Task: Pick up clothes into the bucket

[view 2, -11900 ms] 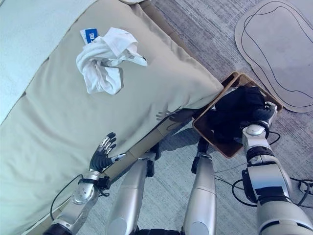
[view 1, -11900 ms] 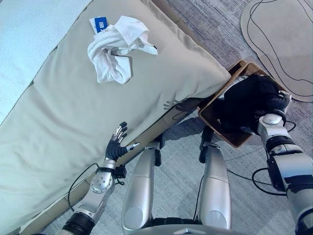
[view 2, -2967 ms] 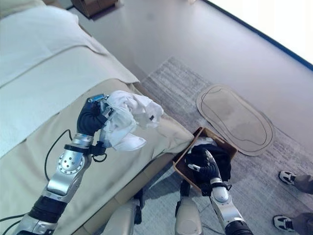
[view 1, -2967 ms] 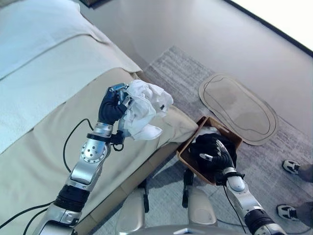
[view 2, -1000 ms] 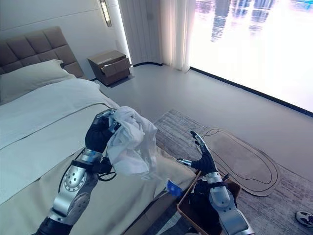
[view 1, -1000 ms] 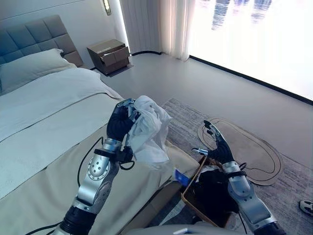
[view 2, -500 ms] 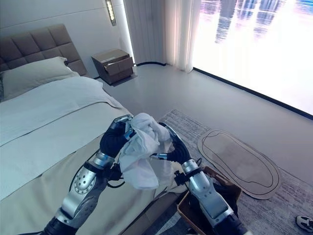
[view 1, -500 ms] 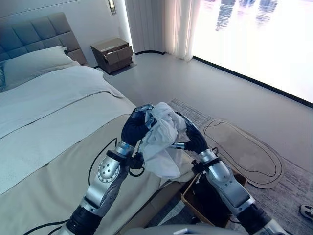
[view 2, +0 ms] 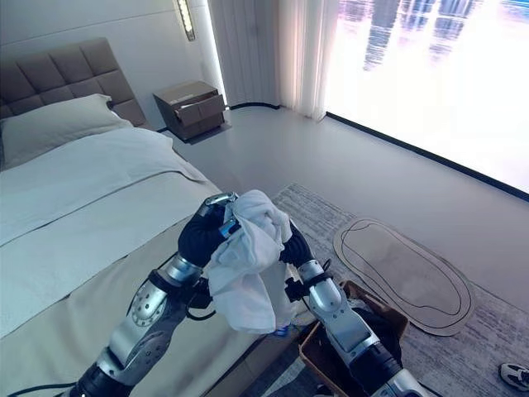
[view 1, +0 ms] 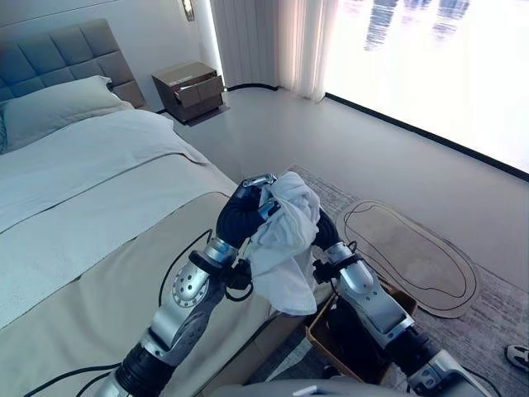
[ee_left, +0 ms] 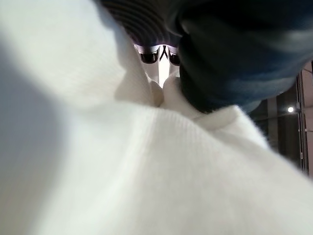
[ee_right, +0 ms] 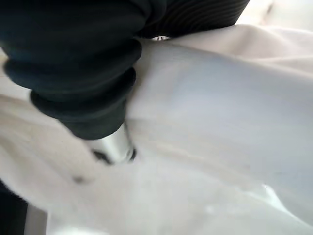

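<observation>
A crumpled white garment (view 1: 289,248) hangs in the air over the bed's foot corner. My left hand (view 1: 244,219) is shut on its top, fingers curled into the cloth (ee_left: 146,161). My right hand (view 2: 296,246) presses against the garment's far side, half buried in the white folds (ee_right: 210,122). Below and right of the garment, a brown basket (view 1: 316,337) stands on the floor with dark clothes (view 1: 347,331) inside. A small blue tag (view 2: 281,331) dangles at the garment's lower edge.
The bed's beige cover (view 1: 99,273) stretches left and below the hands. An oval mat (view 1: 413,256) lies on the grey rug beyond the basket. A nightstand (view 1: 188,89) stands by the headboard. A person's shoe (view 2: 514,374) shows at the lower right.
The left hand has carried the garment a little further right, toward the basket. The right hand, open and apart earlier, has come up and pushed into the cloth's far side.
</observation>
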### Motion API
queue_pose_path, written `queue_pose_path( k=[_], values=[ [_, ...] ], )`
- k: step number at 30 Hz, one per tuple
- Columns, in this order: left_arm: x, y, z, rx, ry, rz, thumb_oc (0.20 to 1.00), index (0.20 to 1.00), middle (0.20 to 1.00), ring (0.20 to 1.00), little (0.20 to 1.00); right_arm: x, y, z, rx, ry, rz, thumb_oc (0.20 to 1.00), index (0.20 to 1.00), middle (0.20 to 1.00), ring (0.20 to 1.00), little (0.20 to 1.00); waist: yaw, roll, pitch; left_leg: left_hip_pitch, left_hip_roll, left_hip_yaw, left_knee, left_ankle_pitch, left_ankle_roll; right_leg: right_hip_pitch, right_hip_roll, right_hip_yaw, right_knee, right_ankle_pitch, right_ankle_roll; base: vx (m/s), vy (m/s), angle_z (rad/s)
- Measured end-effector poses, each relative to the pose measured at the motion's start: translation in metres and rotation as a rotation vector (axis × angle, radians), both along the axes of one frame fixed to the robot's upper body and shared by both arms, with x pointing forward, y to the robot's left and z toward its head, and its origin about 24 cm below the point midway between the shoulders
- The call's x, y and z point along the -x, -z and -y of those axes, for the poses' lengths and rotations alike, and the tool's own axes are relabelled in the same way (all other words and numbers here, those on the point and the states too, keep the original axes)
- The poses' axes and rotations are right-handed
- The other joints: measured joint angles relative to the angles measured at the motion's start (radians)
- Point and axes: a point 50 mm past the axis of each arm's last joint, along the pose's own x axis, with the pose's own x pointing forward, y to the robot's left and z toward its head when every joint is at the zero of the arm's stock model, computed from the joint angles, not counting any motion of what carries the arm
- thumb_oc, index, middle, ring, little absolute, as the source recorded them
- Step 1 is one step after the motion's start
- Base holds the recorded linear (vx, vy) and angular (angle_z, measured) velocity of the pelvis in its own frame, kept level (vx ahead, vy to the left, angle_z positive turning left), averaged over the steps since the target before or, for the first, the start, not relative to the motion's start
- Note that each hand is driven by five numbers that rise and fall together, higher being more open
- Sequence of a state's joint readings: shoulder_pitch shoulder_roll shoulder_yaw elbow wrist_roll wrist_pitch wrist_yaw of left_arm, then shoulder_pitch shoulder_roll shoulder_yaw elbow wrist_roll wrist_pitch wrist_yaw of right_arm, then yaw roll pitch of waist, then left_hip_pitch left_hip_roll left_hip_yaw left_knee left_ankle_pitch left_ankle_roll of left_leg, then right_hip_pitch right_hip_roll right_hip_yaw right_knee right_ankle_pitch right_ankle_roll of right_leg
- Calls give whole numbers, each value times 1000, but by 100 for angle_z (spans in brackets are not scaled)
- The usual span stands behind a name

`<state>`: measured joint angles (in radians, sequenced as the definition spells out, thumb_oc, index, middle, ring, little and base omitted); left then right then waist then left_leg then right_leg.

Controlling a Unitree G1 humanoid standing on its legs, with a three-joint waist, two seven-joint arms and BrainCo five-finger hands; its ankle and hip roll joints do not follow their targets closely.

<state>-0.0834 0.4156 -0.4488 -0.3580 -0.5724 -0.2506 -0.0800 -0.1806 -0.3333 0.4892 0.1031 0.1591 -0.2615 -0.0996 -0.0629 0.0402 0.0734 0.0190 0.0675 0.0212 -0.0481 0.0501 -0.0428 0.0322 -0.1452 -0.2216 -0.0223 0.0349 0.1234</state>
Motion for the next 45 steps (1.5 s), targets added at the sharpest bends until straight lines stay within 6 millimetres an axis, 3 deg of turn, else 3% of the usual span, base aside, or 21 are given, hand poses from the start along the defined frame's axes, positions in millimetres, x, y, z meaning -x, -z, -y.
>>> queue_pose_path(
  k=[5, 10, 14, 15, 16, 17, 18, 24, 28, 34, 37, 40, 45],
  values=[
    [-1, 0, -4, -8, -18, 1, 200, 200, 200, 200, 200, 3, 6, 9, 17, 34, -16, 200, 200, 200, 200, 200, -1, 1, 1, -2, 0, 1, 0, 0, 0, 0, 0, 0, -5, 0, 0, 0, 0, 0],
    [-1, 5, -24, -48, -87, -9, 200, 200, 200, 200, 200, 9, 12, 40, 60, 142, -18, 200, 200, 200, 200, 200, -2, 1, 1, -1, 0, 4, 0, -2, 1, 1, 1, 3, -11, 0, 0, 3, -2, -1],
    [15, 29, -47, -93, -139, -104, 200, 200, 200, 200, 200, 19, 16, 74, 99, 271, -1, 200, 200, 200, 200, 200, -5, 2, 4, 6, 1, 10, -7, -2, -2, 1, 3, 14, -22, 1, 1, 13, -16, -9],
    [18, 33, -48, -114, -140, -117, 253, 253, 253, 253, 253, 22, 19, 77, 108, 277, -10, 200, 200, 200, 200, 200, -5, 2, 5, 5, 1, 11, -8, -2, -2, 1, 4, 15, -24, 1, 2, 2, -19, -3],
    [21, 41, -51, -146, -150, -141, 805, 805, 805, 805, 805, 26, 21, 83, 113, 298, -15, 200, 200, 200, 200, 200, -3, 2, 6, 6, 1, 11, -8, -2, -1, 2, 5, 15, -27, 2, 2, 0, 0, 0],
    [23, 48, -53, -153, -154, -172, 1000, 1000, 1000, 1000, 1000, 28, 23, 87, 115, 312, -24, 200, 200, 200, 200, 200, -3, 3, 7, 6, 1, 12, -9, -2, -1, 4, 5, 15, -30, 2, 2, 0, 0, 0],
    [22, 52, -55, -155, -162, -185, 1000, 1000, 1000, 1000, 1000, 29, 23, 90, 116, 323, -28, 200, 200, 200, 200, 200, -3, 4, 8, 6, 1, 13, -10, -2, -1, 4, 5, 16, -31, 2, 3, 0, 0, 0],
    [25, 107, -87, -269, -326, -360, 1000, 1000, 1000, 1000, 1000, 47, 41, 150, 100, 611, -123, 200, 200, 200, 200, 200, -4, 5, 22, 10, 0, 27, -15, -3, -2, 11, 5, 19, -51, 8, 9, 5, -4, -3],
    [36, 152, -92, -492, -343, -486, 1000, 1000, 1000, 1000, 1000, 50, 44, 164, 56, 698, -143, 200, 200, 200, 200, 200, -11, 5, 23, 22, 1, 31, -25, -3, -3, 15, 7, 26, -56, 9, 9, 5, 7, -7],
    [73, 223, -100, -802, -337, -718, 1000, 1000, 1000, 1000, 1000, 52, 35, 186, -57, 831, -98, 200, 200, 200, 200, 200, -36, 7, 21, 26, 0, 59, -36, -3, -3, 0, 7, 54, -67, 15, 10, -13, 19, -14],
    [111, 254, -111, -971, -334, -864, 1000, 1000, 1000, 1000, 1000, 51, 26, 196, -97, 883, -48, 200, 200, 200, 200, 200, -43, 3, 25, 25, 0, 90, -32, -7, 0, -23, 7, 89, -62, 19, 9, -38, 19, -29],
    [121, 257, -118, -968, -390, -905, 1000, 1000, 1000, 1000, 1000, 48, 23, 197, -107, 892, -33, 200, 200, 200, 200, 200, -39, -1, 47, 17, -1, 114, -14, -13, 1, -55, 7, 115, -31, 17, 9, -90, 18, -29],
    [99, 235, -133, -848, -558, -819, 1000, 1000, 1000, 1000, 1000, 52, 40, 209, -87, 961, -107, 200, 200, 200, 200, 200, -30, -7, 121, -40, -4, 107, 62, -37, 6, -113, -6, 120, 61, -9, 10, -179, 9, 2]
  ],
)
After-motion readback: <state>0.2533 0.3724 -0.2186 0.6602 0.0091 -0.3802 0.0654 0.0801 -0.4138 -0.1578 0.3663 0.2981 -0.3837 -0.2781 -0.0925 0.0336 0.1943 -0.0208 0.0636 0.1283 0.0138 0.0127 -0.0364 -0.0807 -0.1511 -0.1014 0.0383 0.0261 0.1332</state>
